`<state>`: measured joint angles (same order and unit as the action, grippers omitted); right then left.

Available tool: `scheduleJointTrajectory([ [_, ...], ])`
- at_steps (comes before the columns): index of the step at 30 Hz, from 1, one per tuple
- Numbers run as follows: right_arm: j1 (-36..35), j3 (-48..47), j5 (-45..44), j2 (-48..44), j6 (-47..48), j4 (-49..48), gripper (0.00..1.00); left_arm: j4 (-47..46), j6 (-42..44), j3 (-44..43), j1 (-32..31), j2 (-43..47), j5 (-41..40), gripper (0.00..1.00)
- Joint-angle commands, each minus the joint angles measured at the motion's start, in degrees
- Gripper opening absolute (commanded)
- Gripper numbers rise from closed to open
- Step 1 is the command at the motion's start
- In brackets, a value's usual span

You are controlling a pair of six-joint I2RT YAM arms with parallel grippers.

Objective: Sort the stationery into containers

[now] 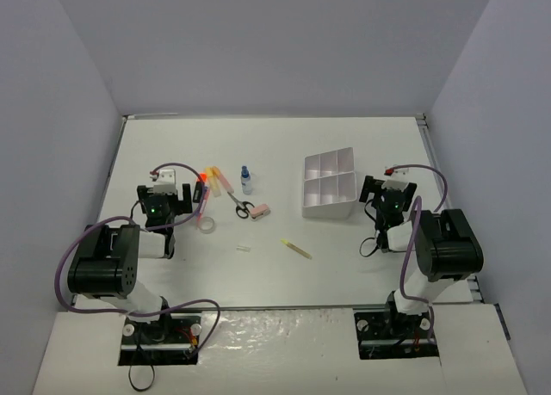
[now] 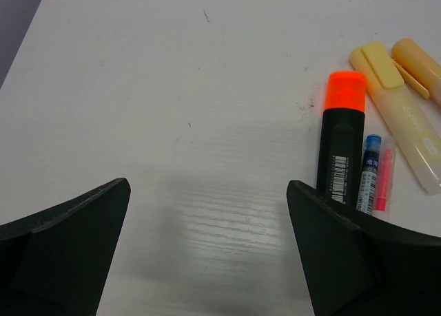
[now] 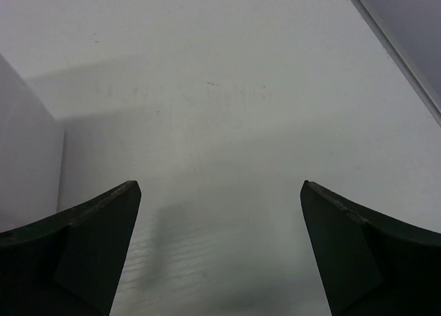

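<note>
— What's lying on the white table (image 1: 284, 145)?
— Pens (image 1: 215, 182), scissors (image 1: 241, 207) and an eraser (image 1: 260, 212) are lying left of the tray (image 1: 327, 210), with pale walls (image 1: 275, 42) enclosing everything.
— The claws?
— The left claw (image 2: 208, 185) and right claw (image 3: 220, 185) are both gaping, gripping nothing.

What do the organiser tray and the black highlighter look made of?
Organiser tray: probably white moulded plastic, given its thin even walls and dividers and its dull finish. It is too small in the top view to be sure.
Black highlighter: smooth, slightly glossy plastic barrel with a printed barcode. The fluorescent orange cap is likely plastic too.
</note>
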<state>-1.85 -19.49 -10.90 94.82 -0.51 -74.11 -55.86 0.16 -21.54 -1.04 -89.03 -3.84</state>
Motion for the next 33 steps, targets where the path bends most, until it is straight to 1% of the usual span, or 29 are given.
scheduleJointTrajectory([
  [1, 0.0, -3.7, -1.4, -5.9, -0.9, 2.6, 1.0, -2.9, 0.8, -1.5, 0.2, 1.5, 0.8, 0.97],
  [4, 0.3, -14.1, -3.4, -9.9, -4.8, 24.7, 1.0, -2.4, 0.8, -1.7, 0.2, 1.5, 1.0, 0.97],
  [5, 0.4, -19.4, -2.9, -10.5, -5.3, 33.8, 1.0, -1.2, 1.1, -2.3, 0.2, 2.6, 2.1, 0.97],
  [7, 0.3, -25.5, -2.0, -10.9, -6.5, 43.4, 1.0, 12.2, 2.1, -8.8, 0.4, 7.7, 6.4, 0.97],
  [9, 0.3, -30.5, -0.9, -12.0, -7.1, 50.7, 1.0, 32.5, 5.8, -21.4, 0.7, 10.5, 9.4, 0.97],
  [10, 0.4, -31.4, -0.9, -12.7, -7.1, 52.0, 1.0, 38.7, 6.1, -22.2, 0.7, 10.7, 9.2, 0.97],
  [12, 0.3, -31.9, -0.6, -16.2, -8.7, 53.1, 1.0, 48.5, 9.2, -30.8, 2.1, 12.2, 10.8, 0.93],
  [13, 0.3, -31.6, -0.7, -18.8, -9.3, 53.4, 1.0, 52.8, 10.7, -31.7, 2.5, 13.8, 13.0, 0.9],
  [15, 0.4, -31.2, -0.4, -22.4, -9.7, 54.2, 1.0, 58.5, 12.2, -34.1, 2.5, 17.4, 16.9, 0.86],
  [17, 0.3, -31.7, 0.4, -26.9, -9.7, 56.8, 1.0, 70.2, 15.3, -39.4, 2.2, 18.9, 24.0, 0.84],
  [18, 0.4, -32.4, 1.3, -28.6, -9.4, 58.3, 1.0, 75.9, 18.2, -42.7, 2.0, 19.1, 27.8, 0.83],
  [19, 0.4, -33.1, 2.3, -30.3, -8.9, 59.9, 1.0, 82.0, 21.6, -44.3, 1.7, 19.3, 31.9, 0.83],
  [20, 0.3, -33.3, 4.4, -30.6, -8.7, 60.4, 1.0, 83.9, 22.9, -45.1, 1.4, 19.5, 32.8, 0.83],
  [21, 0.2, -34.5, 8.8, -32.4, -7.6, 62.4, 1.0, 93.0, 29.2, -49.2, -0.3, 20.0, 36.9, 0.83],
  [22, 0.2, -35.3, 12.7, -33.3, -6.5, 64.2, 1.0, 99.9, 34.6, -52.1, -2.2, 20.4, 37.0, 0.83],
  [23, 0.1, -36.0, 16.3, -33.9, -5.6, 65.8, 1.0, 105.7, 39.6, -54.2, -4.1, 20.6, 34.7, 0.83],
  [25, -0.1, -38.4, 24.4, -33.8, -4.4, 69.6, 0.98, 112.2, 45.6, -54.9, -12.6, 21.5, 25.5, 0.83],
  [27, -1.0, -41.1, 31.8, -32.7, -3.5, 73.1, 0.96, 115.4, 48.1, -53.8, -23.4, 21.6, 19.0, 0.83],
  [29, -3.1, -43.3, 35.8, -31.5, -2.1, 77.2, 0.96, 116.9, 48.7, -52.0, -32.8, 20.6, 15.4, 0.83],
  [30, -5.5, -44.0, 35.6, -31.2, -0.9, 78.6, 0.96, 116.7, 47.8, -51.3, -36.0, 19.1, 15.4, 0.83],
  [31, -8.3, -44.2, 34.4, -31.0, 0.3, 79.4, 0.96, 116.2, 46.8, -50.9, -37.9, 17.5, 15.9, 0.83],
  [33, -14.0, -43.8, 30.3, -30.5, 2.4, 80.0, 0.97, 114.1, 45.0, -50.8, -39.4, 14.6, 17.6, 0.82],
])
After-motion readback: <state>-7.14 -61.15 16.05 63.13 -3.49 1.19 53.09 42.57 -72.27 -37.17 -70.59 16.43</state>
